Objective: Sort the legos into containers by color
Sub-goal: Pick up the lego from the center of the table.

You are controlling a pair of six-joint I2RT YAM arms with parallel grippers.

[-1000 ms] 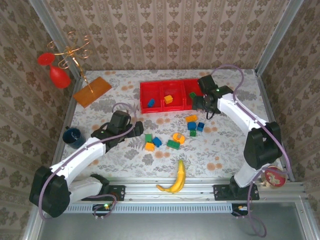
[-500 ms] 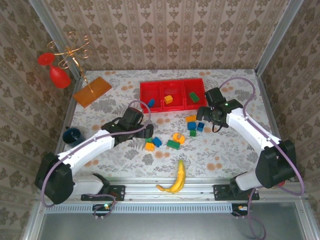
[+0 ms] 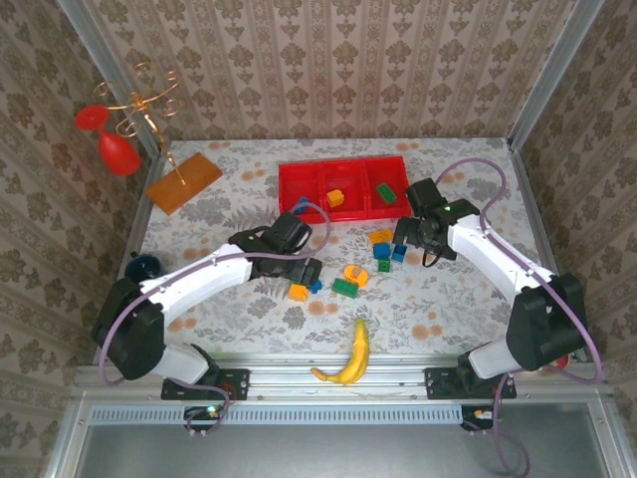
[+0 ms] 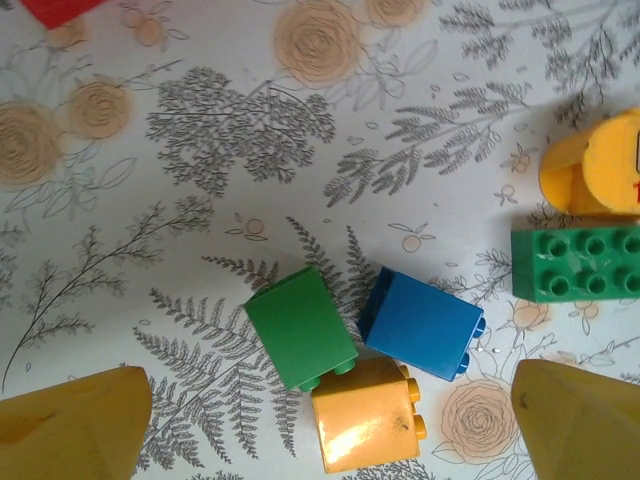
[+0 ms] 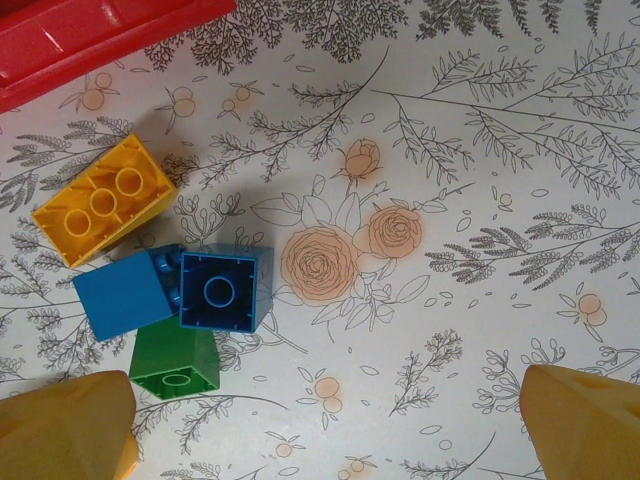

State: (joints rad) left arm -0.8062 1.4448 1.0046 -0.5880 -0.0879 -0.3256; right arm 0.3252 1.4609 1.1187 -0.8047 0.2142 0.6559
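While the left gripper (image 4: 325, 428) hangs over the floral tablecloth (image 4: 200, 150) with its yellow fingers (image 4: 70, 430) spread wide and empty, three legos huddle between them. These are a smooth green brick (image 4: 300, 328), a glossy blue brick (image 4: 420, 325) close beside it, and an orange brick (image 4: 365, 415) tucked against both, nearest the gripper. Farther right lie a flat green studded brick (image 4: 578, 262) and, just beyond it, a rounded orange piece (image 4: 595, 175).

From above, the red plastic tray (image 3: 338, 220) sits past the loose bricks. Its left square compartment holds a lone blue lego (image 3: 302, 204), the middle a lone orange lego (image 3: 335, 197), and the right a lone green lego (image 3: 385, 191).

The right gripper (image 5: 322, 425) is likewise splayed wide and carries nothing. Its cluster lies off to one side, near one fingertip: an orange three-holed brick (image 5: 103, 212), a light blue brick (image 5: 125, 293), a dark blue hollow brick (image 5: 220, 290) touching it, and a small green brick (image 5: 175, 362) below them.
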